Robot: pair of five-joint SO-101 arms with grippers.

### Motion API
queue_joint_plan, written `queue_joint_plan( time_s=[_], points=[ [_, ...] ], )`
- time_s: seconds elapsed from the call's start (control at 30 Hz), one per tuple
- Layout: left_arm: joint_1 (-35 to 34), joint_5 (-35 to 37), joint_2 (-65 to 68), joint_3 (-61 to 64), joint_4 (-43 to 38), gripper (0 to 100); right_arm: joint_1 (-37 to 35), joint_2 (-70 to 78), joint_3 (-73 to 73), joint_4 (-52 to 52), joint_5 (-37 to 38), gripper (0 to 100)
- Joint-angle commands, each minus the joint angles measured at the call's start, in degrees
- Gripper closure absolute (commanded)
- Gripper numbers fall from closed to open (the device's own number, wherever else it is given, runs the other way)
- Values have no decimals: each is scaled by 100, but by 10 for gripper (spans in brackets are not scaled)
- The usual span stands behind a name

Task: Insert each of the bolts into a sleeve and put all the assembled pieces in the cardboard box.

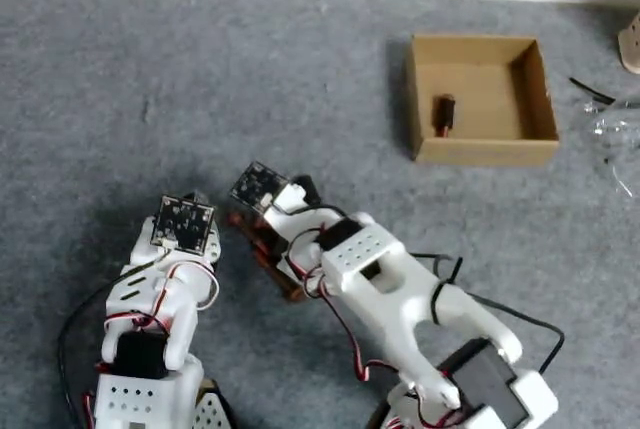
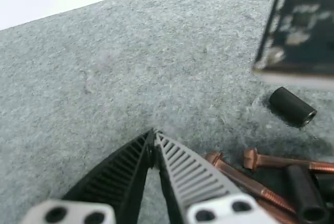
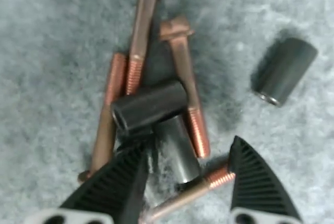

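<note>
The right end effector (image 3: 191,144) is hanging low over a heap of copper bolts (image 3: 140,31) and black sleeves (image 3: 148,106) on the grey desk (image 3: 47,36). Its fingers are standing spread wide and are pinching nothing. Four bolts are showing in the right wrist view, lying criss-cross and touching one another. One sleeve is lying on its side across two of them. A second sleeve (image 3: 177,153) is lying just under it, in the gap between the spread fingers. A lone sleeve (image 3: 284,70) is lying on its side near the heap, apart from the bolts, with its open end facing the camera.

The left end effector (image 2: 154,136) is sitting pressed together, tips meeting and gripping nothing, pointing down at bare desk just beside the heap. In its wrist view two bolt heads (image 2: 214,157) are showing beside the closed fingers. The lone sleeve (image 2: 292,107) is lying beyond them, under the blurred board (image 2: 298,28) on the right arm's wrist.

In the high view both arms are leaning in side by side over the near part of the desk. The box (image 1: 487,153) is sitting well apart from them, toward the far right. One assembled piece (image 1: 443,113) is lying inside it, near its left wall.
</note>
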Motion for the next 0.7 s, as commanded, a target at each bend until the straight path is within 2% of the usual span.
queue_joint_plan(
  time_s=[0.0,0.67],
  points=[
    [-57,35,-84,-163,-114,993,4,462,48,-48,79,789],
    [-57,35,-84,-163,-114,993,13,664,-92,189,97,805]
  ],
)
